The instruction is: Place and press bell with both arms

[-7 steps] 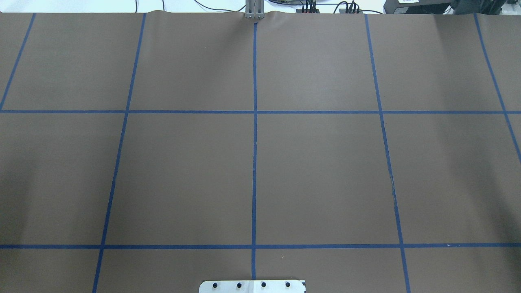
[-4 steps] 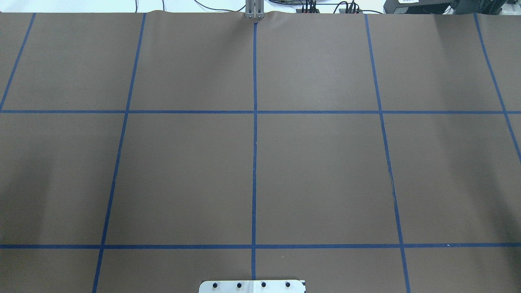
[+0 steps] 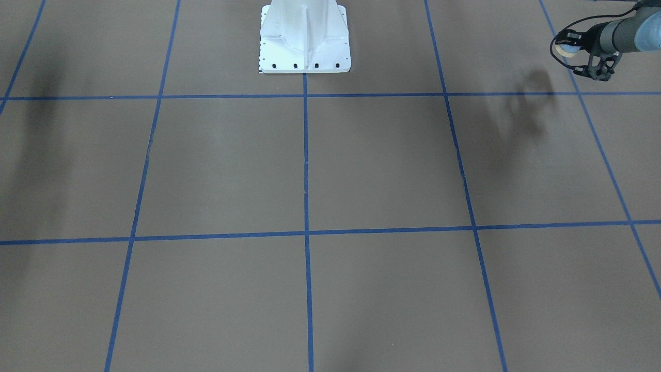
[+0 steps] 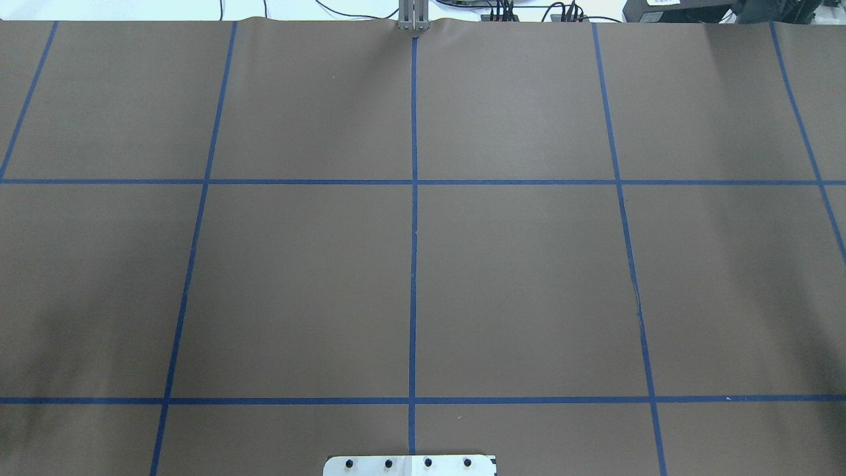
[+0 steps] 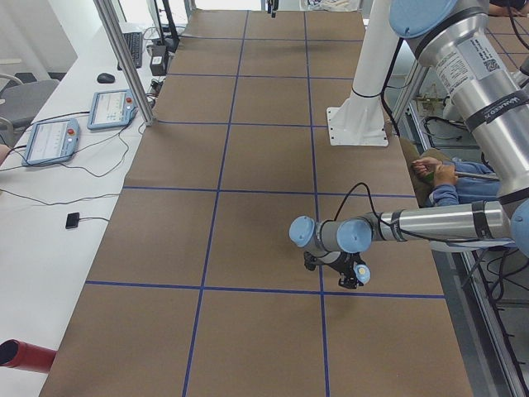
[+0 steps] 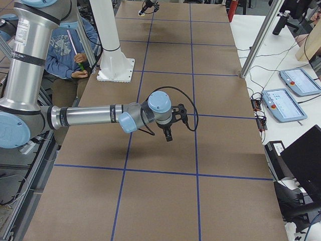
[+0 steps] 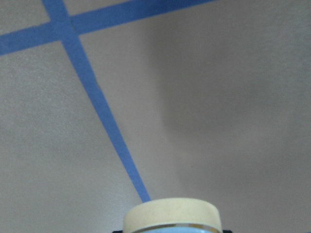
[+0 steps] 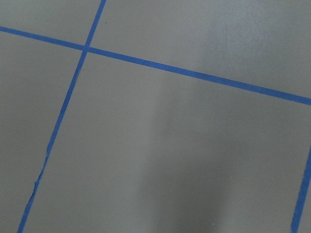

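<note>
Bell (image 7: 172,216) clasped in left hand (image 3: 571,46), above the table (image 3: 361,165).

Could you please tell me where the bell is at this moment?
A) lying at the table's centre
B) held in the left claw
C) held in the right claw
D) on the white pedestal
B: the front-facing view shows the bell gripped in the left claw.

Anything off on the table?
One tape line has a jagged nick low in the right wrist view, its edge broken and shifted sideways. Otherwise nothing: the left arm holds the bell above the table.
</note>
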Controlling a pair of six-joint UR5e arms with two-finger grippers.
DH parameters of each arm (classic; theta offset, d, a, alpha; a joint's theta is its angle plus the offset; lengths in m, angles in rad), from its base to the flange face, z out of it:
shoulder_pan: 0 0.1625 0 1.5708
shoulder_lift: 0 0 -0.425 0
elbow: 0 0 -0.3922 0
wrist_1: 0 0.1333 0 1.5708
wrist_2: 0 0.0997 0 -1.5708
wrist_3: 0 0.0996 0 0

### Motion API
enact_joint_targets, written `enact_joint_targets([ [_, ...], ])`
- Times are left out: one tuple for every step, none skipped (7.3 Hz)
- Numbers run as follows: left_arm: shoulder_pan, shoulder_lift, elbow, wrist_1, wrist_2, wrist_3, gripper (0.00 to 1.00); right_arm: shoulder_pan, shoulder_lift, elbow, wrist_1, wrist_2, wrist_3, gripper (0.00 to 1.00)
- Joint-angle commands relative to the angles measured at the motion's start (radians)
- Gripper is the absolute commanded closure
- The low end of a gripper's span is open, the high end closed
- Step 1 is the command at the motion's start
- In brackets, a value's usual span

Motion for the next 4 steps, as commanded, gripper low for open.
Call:
enact_joint_targets([
  [-0.011, -0.141, -0.029, 0.045, 0.009, -0.014, 0.98, 0.0, 0.003, 0.001, 0.0, -0.002, 0.0, 0.0],
  [-0.031, -0.239, -0.033, 0.082, 0.018, -0.055, 0.98, 0.0, 0.006, 0.001, 0.0, -0.002, 0.002, 0.0],
  [-0.063, -0.375, -0.047, 0.199, 0.05, -0.058, 0.98, 0.0, 0.012, 0.001, 0.002, -0.008, 0.002, 0.0],
  [-0.07, -0.568, -0.038, 0.352, 0.127, -0.058, 0.97, 0.0, 0.012, 0.002, 0.003, -0.011, 0.002, 0.0],
])
